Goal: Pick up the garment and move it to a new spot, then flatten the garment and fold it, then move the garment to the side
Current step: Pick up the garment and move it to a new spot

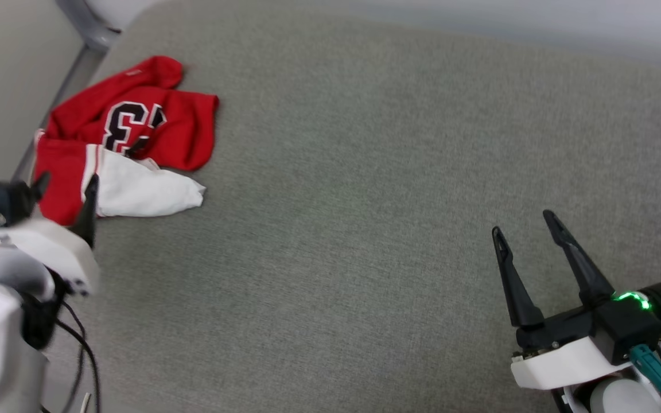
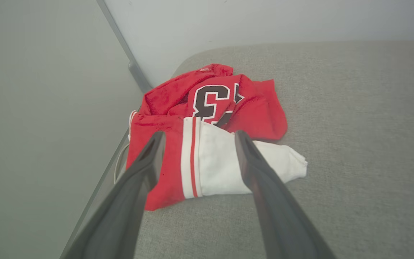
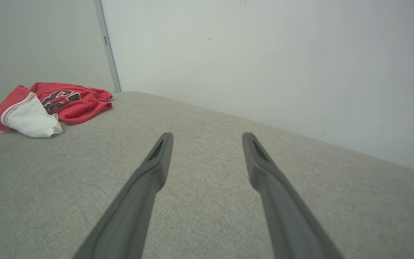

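Note:
The garment (image 1: 129, 137) is a crumpled red jersey with a white sleeve and a black "3" showing, heaped near the far left corner of the grey cushion. My left gripper (image 1: 65, 182) hovers open just short of its near edge; its wrist view has the garment (image 2: 207, 136) lying between and beyond the spread fingers. My right gripper (image 1: 527, 222) stands open over bare fabric at the lower right, nothing between its fingers. From the right wrist view the garment (image 3: 45, 106) lies far off to the left, with the right gripper (image 3: 207, 135) pointing at the wall.
The grey upholstered surface (image 1: 365, 201) stretches wide to the right of the garment. Its left edge (image 1: 26, 155) runs close beside the garment, with a grey metal post (image 1: 86, 51) and pale wall behind. Black cables (image 1: 81, 350) hang by my left arm.

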